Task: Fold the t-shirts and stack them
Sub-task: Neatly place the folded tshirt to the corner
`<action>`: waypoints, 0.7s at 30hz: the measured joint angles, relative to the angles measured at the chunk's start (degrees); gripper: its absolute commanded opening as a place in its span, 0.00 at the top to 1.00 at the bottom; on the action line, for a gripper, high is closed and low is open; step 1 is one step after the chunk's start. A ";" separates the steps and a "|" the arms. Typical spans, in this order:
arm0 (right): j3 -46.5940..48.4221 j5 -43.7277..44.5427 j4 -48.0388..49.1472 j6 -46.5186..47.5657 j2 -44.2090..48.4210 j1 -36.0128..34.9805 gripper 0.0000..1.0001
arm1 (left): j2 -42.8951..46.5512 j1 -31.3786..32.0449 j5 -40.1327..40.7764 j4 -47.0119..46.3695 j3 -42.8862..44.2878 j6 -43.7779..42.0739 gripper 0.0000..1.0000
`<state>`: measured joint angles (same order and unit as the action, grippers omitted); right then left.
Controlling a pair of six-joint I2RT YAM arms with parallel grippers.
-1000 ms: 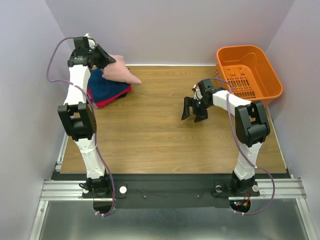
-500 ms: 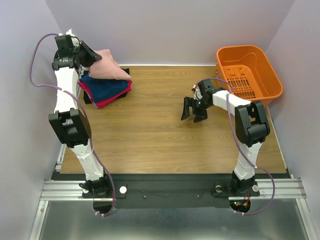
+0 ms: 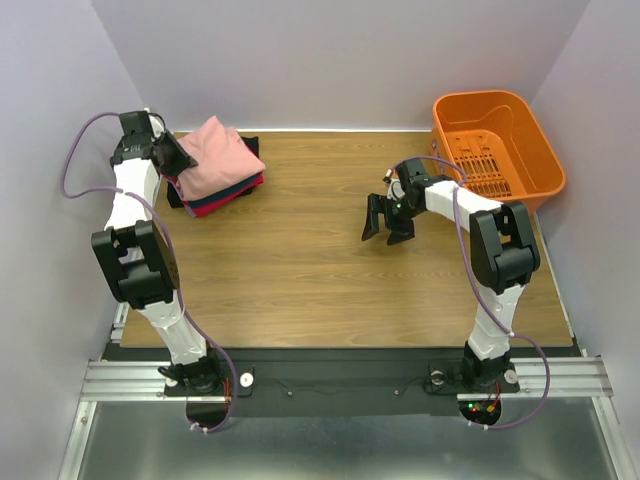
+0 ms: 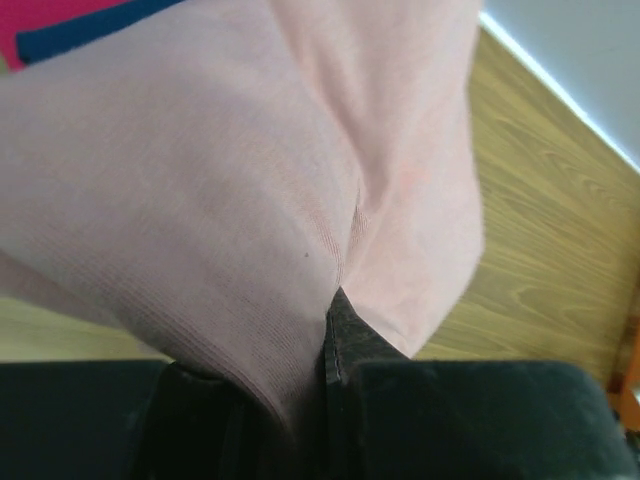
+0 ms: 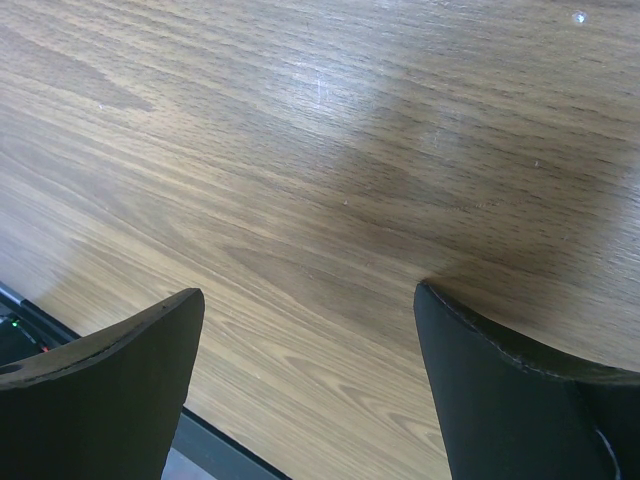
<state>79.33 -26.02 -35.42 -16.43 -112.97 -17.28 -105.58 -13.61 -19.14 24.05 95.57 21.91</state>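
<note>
The dusty-pink tee [image 3: 215, 150] sits on top of the stack at the far left corner of the table [image 3: 300, 260], folded into a lumpy bundle. Underneath it a strip of the navy-blue tee [image 4: 75, 38] shows, the magenta tee [image 3: 212, 207] peeks out along the near edge, and a corner of the black tee [image 3: 249, 144] pokes out at the back. The left gripper [image 3: 177, 158] is right at the stack's left side, and the wrist view settles it: the two fingers are pinched together with a fold of pink cloth caught between them, the fabric bulging out on both sides of the pinch. Across the table, well apart from the pile, the right gripper [image 3: 388, 220] hangs low over bare wood, tips pointing down, fingers [image 5: 110, 390] spread wide with nothing between them but woodgrain. At the far right corner stands the orange basket [image 3: 520, 120], slatted floor showing.
</note>
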 measured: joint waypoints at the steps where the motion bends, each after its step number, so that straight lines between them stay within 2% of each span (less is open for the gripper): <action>1: 0.00 0.00 0.00 0.00 0.00 0.00 0.08 | 0.00 -0.13 0.94 -0.42 -0.96 -0.20 1.00; 10: 0.00 -0.02 0.00 0.00 0.00 0.00 0.08 | -0.57 -0.26 5.33 -2.62 -2.56 -0.44 1.00; 21: 0.00 -0.02 -0.02 0.04 0.00 0.00 0.08 | -6.73 -0.37 9.01 -5.70 -2.67 0.72 1.00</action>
<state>79.33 -26.04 -35.44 -16.38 -112.97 -17.28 -112.31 -13.98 -10.13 18.35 92.90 22.63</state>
